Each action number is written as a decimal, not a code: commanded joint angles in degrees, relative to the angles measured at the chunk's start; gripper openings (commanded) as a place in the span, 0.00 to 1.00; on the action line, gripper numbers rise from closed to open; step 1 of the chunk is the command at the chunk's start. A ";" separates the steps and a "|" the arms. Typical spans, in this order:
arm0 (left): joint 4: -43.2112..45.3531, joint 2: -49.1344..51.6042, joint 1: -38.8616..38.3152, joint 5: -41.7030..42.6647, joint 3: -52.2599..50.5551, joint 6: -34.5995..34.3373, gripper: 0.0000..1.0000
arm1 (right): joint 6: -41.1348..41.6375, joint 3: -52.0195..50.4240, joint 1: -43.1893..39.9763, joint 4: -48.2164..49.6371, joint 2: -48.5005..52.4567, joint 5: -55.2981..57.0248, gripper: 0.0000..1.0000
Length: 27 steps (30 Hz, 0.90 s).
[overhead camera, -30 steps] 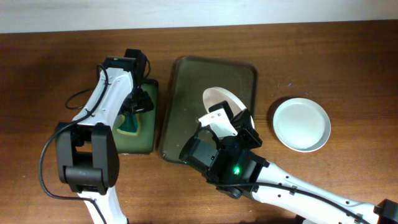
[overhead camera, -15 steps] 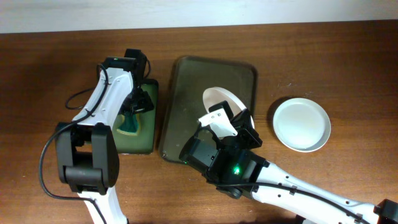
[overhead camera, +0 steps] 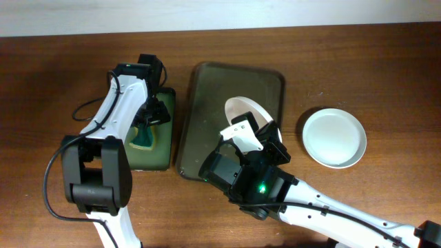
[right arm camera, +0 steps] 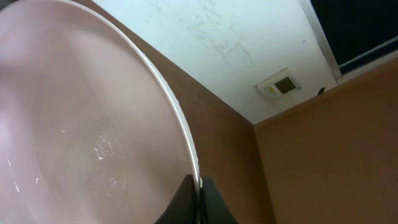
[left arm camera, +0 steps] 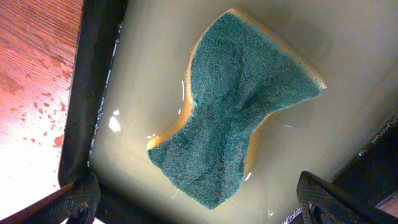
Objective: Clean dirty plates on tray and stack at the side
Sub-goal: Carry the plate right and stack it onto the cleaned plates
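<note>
A white plate (overhead camera: 242,110) stands tilted over the dark tray (overhead camera: 207,96), held by its rim in my shut right gripper (overhead camera: 260,132). In the right wrist view the plate (right arm camera: 81,124) fills the left side, plain white with wet streaks, its rim pinched between the fingers (right arm camera: 199,186). Another white plate (overhead camera: 334,136) lies flat on the table at the right. My left gripper (overhead camera: 148,120) is open above the teal sponge (left arm camera: 242,106), which lies in shallow water in the small green tray (left arm camera: 93,74); the fingertips (left arm camera: 199,199) do not touch it.
The small green tray (overhead camera: 162,148) sits just left of the dark tray. The wooden table (overhead camera: 386,69) extends to the right past the flat plate. A black cable (overhead camera: 86,107) loops left of the left arm. Water drops lie on the wood (left arm camera: 43,99).
</note>
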 commanded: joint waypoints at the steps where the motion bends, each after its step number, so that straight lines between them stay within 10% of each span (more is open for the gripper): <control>1: -0.22 -0.39 0.31 0.00 0.15 0.09 0.99 | 0.87 1.05 0.13 0.00 -0.85 0.57 0.04; 6: -0.22 -0.39 0.31 0.00 0.15 0.09 1.00 | 9.22 1.05 -6.64 -0.63 -0.85 -5.05 0.04; 9: -0.22 -0.39 0.31 0.02 0.15 0.09 0.99 | 13.73 1.18 -33.51 -0.90 -0.87 -47.39 0.04; 13: -0.22 -0.39 0.31 0.00 0.15 0.09 0.99 | -2.12 1.16 -61.20 0.44 -0.83 -92.21 0.04; 21: -0.22 -0.39 0.31 0.02 0.15 0.09 0.99 | 4.15 -0.33 -89.70 -0.52 9.14 -81.70 0.04; 23: -0.22 -0.39 0.31 0.00 0.15 0.09 0.99 | 4.00 -0.33 -89.88 -1.05 11.13 -84.17 0.40; 27: -0.22 -0.39 0.31 0.02 0.15 0.09 0.99 | -0.15 0.48 -84.72 -5.92 3.26 -91.30 0.71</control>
